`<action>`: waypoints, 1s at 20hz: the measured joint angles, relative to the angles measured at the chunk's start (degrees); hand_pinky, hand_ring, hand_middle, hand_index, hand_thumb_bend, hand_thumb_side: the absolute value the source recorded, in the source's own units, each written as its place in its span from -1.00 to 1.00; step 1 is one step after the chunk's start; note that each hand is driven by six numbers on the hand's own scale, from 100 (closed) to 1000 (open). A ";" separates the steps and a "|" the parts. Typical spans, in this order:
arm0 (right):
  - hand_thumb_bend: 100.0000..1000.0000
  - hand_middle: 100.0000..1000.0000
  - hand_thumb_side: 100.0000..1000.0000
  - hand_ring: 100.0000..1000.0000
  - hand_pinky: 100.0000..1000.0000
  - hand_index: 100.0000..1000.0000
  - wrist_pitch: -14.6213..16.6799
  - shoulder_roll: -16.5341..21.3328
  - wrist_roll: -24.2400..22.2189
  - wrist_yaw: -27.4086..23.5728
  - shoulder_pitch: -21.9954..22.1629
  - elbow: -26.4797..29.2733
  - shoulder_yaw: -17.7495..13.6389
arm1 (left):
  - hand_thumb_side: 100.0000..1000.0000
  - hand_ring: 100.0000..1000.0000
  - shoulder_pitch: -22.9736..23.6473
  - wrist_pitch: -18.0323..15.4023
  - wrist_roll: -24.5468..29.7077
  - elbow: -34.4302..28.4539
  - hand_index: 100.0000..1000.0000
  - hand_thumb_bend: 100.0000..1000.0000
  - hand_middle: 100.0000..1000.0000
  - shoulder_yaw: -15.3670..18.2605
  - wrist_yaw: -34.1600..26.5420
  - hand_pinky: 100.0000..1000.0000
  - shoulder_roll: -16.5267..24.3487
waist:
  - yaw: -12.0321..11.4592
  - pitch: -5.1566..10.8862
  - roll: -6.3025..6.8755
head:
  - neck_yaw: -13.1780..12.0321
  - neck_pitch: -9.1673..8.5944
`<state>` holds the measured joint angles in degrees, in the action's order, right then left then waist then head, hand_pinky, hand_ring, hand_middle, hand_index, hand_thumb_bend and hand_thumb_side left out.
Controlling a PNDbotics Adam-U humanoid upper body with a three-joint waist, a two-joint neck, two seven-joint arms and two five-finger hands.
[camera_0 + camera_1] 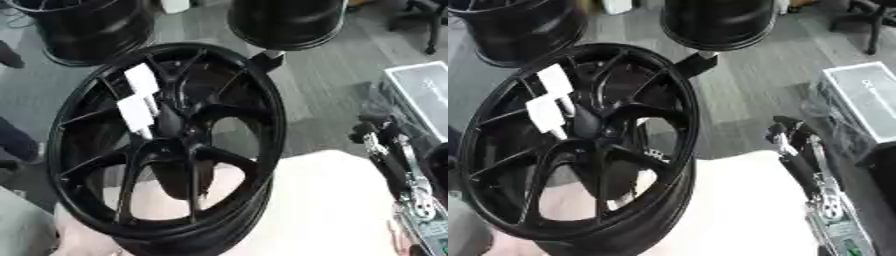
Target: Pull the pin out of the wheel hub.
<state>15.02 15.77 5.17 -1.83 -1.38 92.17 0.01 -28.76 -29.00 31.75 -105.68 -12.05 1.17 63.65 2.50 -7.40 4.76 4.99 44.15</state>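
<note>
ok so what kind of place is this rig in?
Probably a workshop or lab floor: a black wheel hub on a pale table, more black rims on grey flooring, and an office chair behind.

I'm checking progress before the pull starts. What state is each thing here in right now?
Wheel hub: tilted on the pale table, face toward the camera.
Two white pins: in the hub near its centre, not pulled out.
Right hand: beside the hub, apart from it, fingers curled, holding nothing.
Left hand: not in view.
Two other wheels: on the floor behind.
</note>
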 measured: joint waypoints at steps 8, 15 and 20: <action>-1.00 0.08 0.01 0.14 0.29 0.44 0.07 0.13 -0.14 0.00 0.39 -0.19 0.02 | 0.00 0.23 -11.68 2.28 5.48 7.89 0.67 0.42 0.35 -8.32 8.82 0.36 -9.07 | 0.21 0.27 0.39 | 0.20 -0.47; -1.00 0.08 0.02 0.14 0.29 0.44 0.00 0.14 -0.26 0.00 0.36 -0.24 0.07 | -0.07 0.14 -14.73 2.90 6.11 13.00 0.65 0.35 0.31 -11.36 12.20 0.30 -14.24 | 0.68 0.27 0.43 | 0.25 -0.76; -1.00 0.08 0.01 0.14 0.29 0.44 -0.06 0.14 -0.40 0.00 0.34 -0.33 0.19 | -0.13 0.02 -15.64 3.18 6.38 17.22 0.64 0.29 0.32 -12.31 14.97 0.21 -17.53 | 0.78 0.27 0.44 | 0.44 -0.99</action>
<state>14.96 15.91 4.78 -1.83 -1.04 91.84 0.20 -44.40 -25.82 38.13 -88.46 -24.36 16.14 46.12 3.27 -7.13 5.20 5.43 43.16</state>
